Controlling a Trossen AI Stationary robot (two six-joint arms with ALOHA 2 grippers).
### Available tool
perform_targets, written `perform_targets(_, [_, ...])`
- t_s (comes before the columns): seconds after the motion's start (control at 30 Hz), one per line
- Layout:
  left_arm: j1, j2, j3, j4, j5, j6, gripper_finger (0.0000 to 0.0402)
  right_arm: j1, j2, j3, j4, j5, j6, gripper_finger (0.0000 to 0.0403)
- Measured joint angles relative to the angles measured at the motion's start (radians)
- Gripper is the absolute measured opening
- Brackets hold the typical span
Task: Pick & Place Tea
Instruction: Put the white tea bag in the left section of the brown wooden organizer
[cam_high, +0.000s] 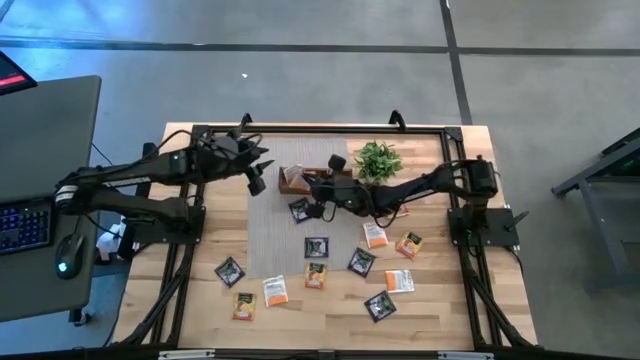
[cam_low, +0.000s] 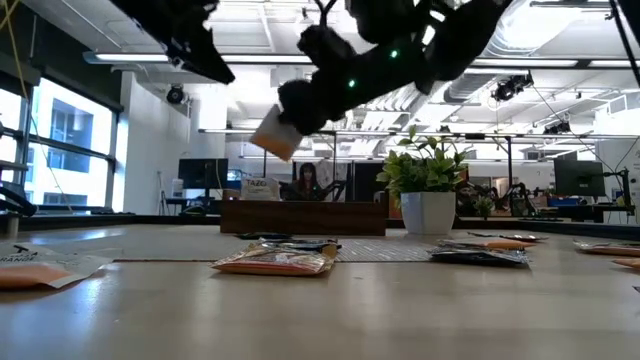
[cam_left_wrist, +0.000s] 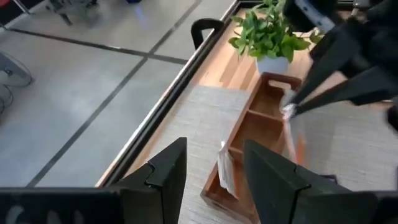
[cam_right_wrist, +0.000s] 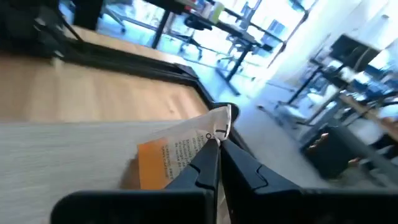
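Note:
A wooden tray (cam_high: 292, 178) lies at the far side of a grey mat, with a white sachet (cam_left_wrist: 225, 171) standing in one compartment. My right gripper (cam_high: 308, 186) hovers over the tray, shut on a white-and-orange tea sachet (cam_right_wrist: 174, 155), which the low view shows as a sachet (cam_low: 272, 135) in the air above the tray (cam_low: 300, 215). My left gripper (cam_left_wrist: 211, 171) is open and empty, above the mat to the left of the tray. Several more sachets, black (cam_high: 316, 246) and orange (cam_high: 400, 281), lie flat nearer the near edge. My right gripper pinches the white-and-orange sachet by its top corner (cam_right_wrist: 219, 124) between the two shut fingertips (cam_right_wrist: 208, 155). The sachet hangs tilted below the fingers, lifted clear of the tray and the mat.
A small potted plant (cam_high: 378, 160) stands just right of the tray's right end. The black frame rail (cam_high: 320, 128) runs along the far edge. A black sachet (cam_high: 299, 210) lies on the mat just near of the tray. Bare wood shows along the near edge.

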Motion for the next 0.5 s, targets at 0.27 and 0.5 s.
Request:
perform_targets(0.27, [0.0, -0.025, 0.0, 0.01, 0.0, 0.0, 0.0153, -0.07, 0.074, 0.052, 0.067, -0.117, -0.014, 0.0005])
perform_targets(0.5, [0.0, -0.023, 0.0, 0.007, 0.0, -0.001, 0.0153, -0.09, 0.184, 0.214, -0.144, -0.043, -0.061, 0.0003])
